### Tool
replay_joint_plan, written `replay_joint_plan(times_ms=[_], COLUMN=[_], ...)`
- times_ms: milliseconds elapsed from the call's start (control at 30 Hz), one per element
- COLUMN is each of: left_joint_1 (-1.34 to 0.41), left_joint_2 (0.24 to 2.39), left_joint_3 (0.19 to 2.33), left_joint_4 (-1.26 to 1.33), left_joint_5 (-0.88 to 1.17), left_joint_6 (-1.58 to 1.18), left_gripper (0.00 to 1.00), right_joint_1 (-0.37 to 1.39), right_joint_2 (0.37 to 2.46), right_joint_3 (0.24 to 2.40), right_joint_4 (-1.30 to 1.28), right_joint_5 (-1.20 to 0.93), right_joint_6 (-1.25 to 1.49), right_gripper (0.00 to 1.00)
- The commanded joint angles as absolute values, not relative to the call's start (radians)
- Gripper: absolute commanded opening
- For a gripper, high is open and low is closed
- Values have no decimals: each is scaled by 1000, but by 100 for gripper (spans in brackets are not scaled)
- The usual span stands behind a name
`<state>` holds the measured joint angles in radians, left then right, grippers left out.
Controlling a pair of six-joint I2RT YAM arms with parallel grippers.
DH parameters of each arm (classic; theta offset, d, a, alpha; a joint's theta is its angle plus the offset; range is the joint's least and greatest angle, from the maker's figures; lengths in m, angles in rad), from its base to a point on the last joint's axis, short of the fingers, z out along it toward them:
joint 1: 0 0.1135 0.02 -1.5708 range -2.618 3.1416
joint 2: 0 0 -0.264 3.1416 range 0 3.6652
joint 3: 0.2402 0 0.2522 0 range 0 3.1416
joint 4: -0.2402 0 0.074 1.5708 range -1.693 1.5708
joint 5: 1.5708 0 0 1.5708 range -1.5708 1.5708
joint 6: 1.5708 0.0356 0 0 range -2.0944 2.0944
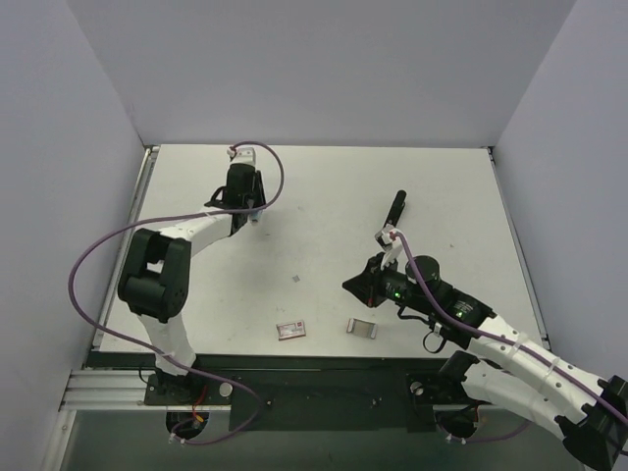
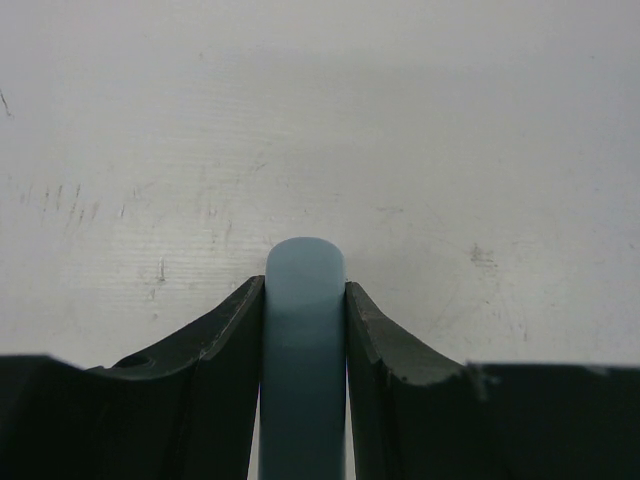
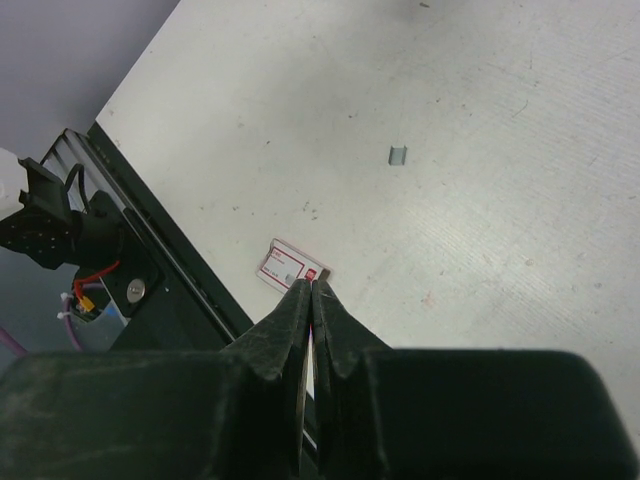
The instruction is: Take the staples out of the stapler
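Note:
A black elongated stapler [image 1: 395, 208] lies on the white table right of centre. A short silvery staple strip [image 1: 362, 328] lies near the front edge. A tiny staple piece [image 3: 398, 155] lies on the bare table, also visible in the top view [image 1: 297, 280]. My right gripper [image 3: 313, 285] is shut, hovering over the front of the table [image 1: 351, 285], just behind the strip. I see nothing clearly held in it. My left gripper [image 2: 305, 285] is shut on a pale blue-grey rounded bar [image 2: 305, 340], at the table's far left [image 1: 242, 201].
A small red-and-white box [image 1: 291, 331] lies near the front edge, also in the right wrist view [image 3: 290, 265]. The black front rail [image 1: 324, 378] and arm bases run along the near edge. Grey walls enclose the table on three sides.

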<state>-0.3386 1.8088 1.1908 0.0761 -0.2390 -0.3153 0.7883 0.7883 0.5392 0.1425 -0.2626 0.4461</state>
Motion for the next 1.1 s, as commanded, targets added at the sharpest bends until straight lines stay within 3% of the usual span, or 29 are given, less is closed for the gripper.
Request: replay_joint_plan(times_ms=[0, 400, 567, 800, 933, 1000, 1033, 1067], left_joint_1=[-316, -301, -299, -299, -299, -301, -301, -301], left_joint_2=[1899, 2072, 2100, 2117, 2109, 2100, 2094, 2086], left_joint_3=[1313, 1500, 1511, 1485, 1476, 1465, 1459, 1456], left_joint_4=[115, -50, -89, -90, -97, -94, -94, -92], left_joint_5=[-270, -318, -311, -308, -305, -305, -305, -304], left_joint_6=[-347, -364, -399, -410, -407, -403, -405, -403], left_gripper=[0, 2, 22, 36, 53, 66, 67, 76], right_joint_1=[799, 802, 802, 801, 802, 798, 795, 792], right_joint_2=[778, 769, 764, 764, 762, 767, 770, 776], right_joint_3=[514, 494, 497, 518, 531, 546, 560, 566], right_joint_4=[202, 199, 187, 152, 121, 94, 87, 75], right_joint_5=[-273, -272, -268, -261, -227, -209, -201, -198], right_joint_6=[457, 445, 445, 434, 431, 431, 433, 433], right_gripper=[0, 0, 0, 6, 26, 34, 36, 39])
